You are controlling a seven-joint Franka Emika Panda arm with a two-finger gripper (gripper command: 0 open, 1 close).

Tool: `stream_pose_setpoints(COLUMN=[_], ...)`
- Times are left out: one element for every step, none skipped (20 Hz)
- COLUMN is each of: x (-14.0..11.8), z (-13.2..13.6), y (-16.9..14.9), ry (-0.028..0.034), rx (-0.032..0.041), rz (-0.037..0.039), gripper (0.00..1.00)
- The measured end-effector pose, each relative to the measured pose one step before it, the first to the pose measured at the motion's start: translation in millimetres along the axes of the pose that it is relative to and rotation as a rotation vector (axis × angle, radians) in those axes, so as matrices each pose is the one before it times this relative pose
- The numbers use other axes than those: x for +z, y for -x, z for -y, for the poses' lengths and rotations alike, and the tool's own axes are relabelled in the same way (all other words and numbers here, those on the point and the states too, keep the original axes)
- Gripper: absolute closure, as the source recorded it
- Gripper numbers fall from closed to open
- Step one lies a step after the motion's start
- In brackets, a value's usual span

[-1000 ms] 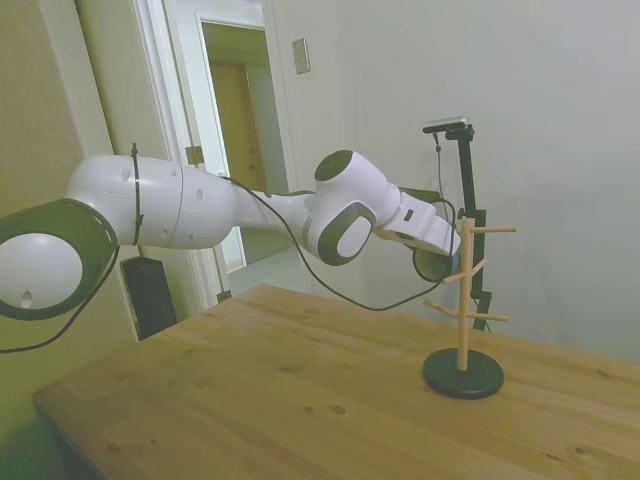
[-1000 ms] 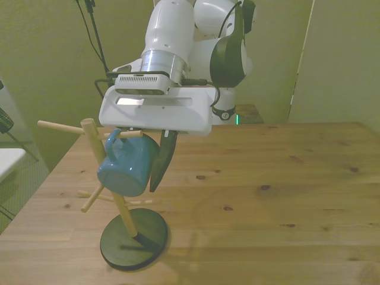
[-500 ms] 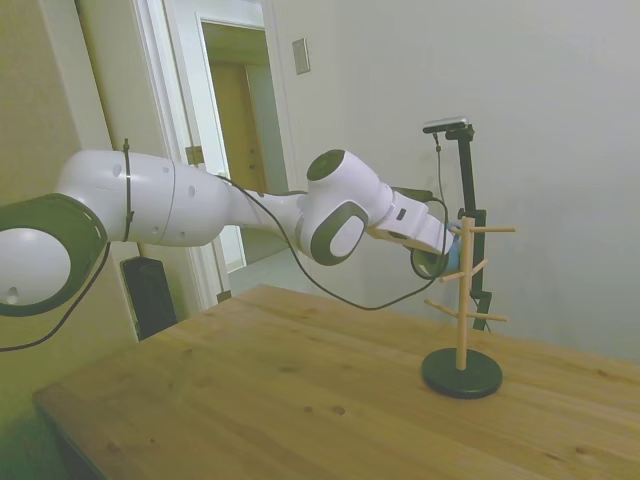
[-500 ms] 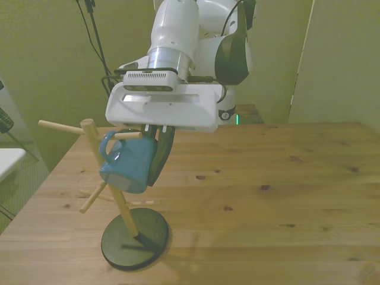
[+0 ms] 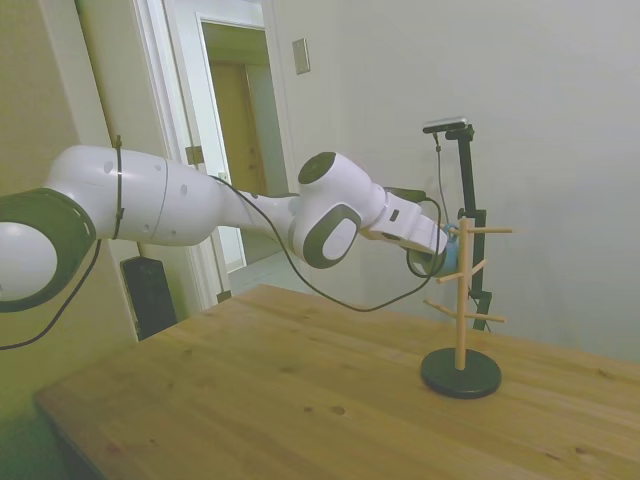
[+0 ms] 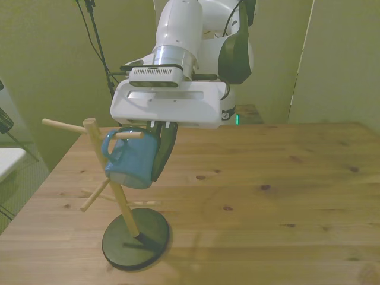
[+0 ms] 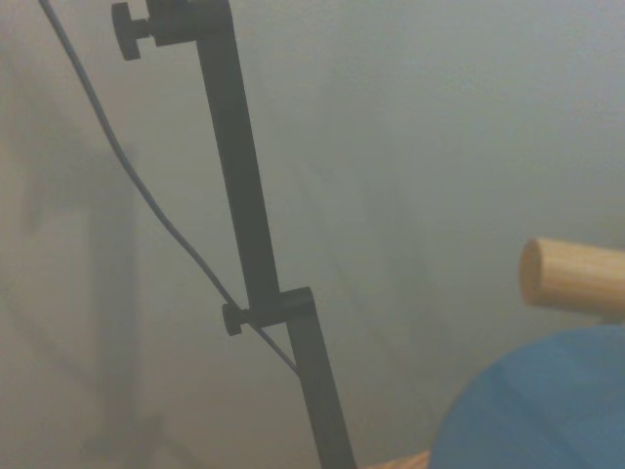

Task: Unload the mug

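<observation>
No writing, label, brand, number or sign can be read in any of the three views; nothing legible shows on any surface.

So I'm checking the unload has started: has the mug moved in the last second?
Yes. In the front view the mug has risen, ending higher above the rack's dark base, with its handle still looped on the peg.
</observation>
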State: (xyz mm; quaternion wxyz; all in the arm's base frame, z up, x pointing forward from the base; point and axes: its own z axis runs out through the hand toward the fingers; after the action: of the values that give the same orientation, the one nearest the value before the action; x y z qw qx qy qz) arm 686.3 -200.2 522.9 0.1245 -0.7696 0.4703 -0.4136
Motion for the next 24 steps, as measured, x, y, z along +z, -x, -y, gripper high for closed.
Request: stream_pose_setpoints(x=[-4.29, -5.41, -5.74, -6.02, -6.27, -5.81, -4.50, -3.50, -2.39, -1.17, -0.20, 0.15, 0.40, 0.57, 0.71, 1.19, 1.53, 1.54, 1.75, 1.64, 1.86, 2.00, 1.73, 1.76], z=[0.07, 0.08, 0.26, 0.23, 0.65, 1.03, 0.49, 0.42, 0.84, 0.58, 0.53, 1.01, 1.43, 2.38, 3.11, 3.53, 4.65, 5.21, 5.31, 5.44, 5.02, 4.63, 5.02, 5.28], y=[2.80, 2.49, 1.73, 1.04, 0.24, -0.57, -0.87, -0.98, -1.21, -0.54, 0.31, 1.18, 1.76, 2.82, 3.54, 3.81, 4.54, 4.52, 4.02, 3.47, 3.39, 2.40, 2.55, 2.85], ry=[-0.00532, -0.00580, -0.00479, -0.00480, -0.00462, -0.00450, -0.00323, -0.00276, -0.00230, -0.00111, -0.00026, 0.00066, 0.00156, 0.00219, 0.00307, 0.00465, 0.00411, 0.00355, 0.00307, 0.00291, 0.00175, 0.00362, 0.00242, 0.00176], rx=[-0.00210, -0.00214, -0.00181, -0.00093, 0.00088, 0.00157, 0.00170, 0.00143, 0.00075, 0.00024, -0.00184, -0.00562, -0.00947, -0.01237, -0.01049, -0.01001, -0.00809, -0.00495, -0.00425, -0.00347, -0.00390, -0.00347, -0.00393, -0.00704], rz=[-0.00125, -0.00162, -0.00025, -0.00080, -0.00037, -0.00082, -0.00122, -0.00153, -0.00159, -0.00035, 0.00017, 0.00085, 0.00045, 0.00121, 0.00255, 0.00233, 0.00334, 0.00263, 0.00356, 0.00309, 0.00103, 0.00179, 0.00009, -0.00159], gripper=[1.00, 1.00, 1.00, 1.00, 1.00, 1.00, 1.00, 1.00, 1.00, 1.00, 1.00, 1.00, 1.00, 1.00, 1.00, 1.00, 1.00, 1.00, 1.00, 1.00, 1.00, 1.00, 1.00, 1.00])
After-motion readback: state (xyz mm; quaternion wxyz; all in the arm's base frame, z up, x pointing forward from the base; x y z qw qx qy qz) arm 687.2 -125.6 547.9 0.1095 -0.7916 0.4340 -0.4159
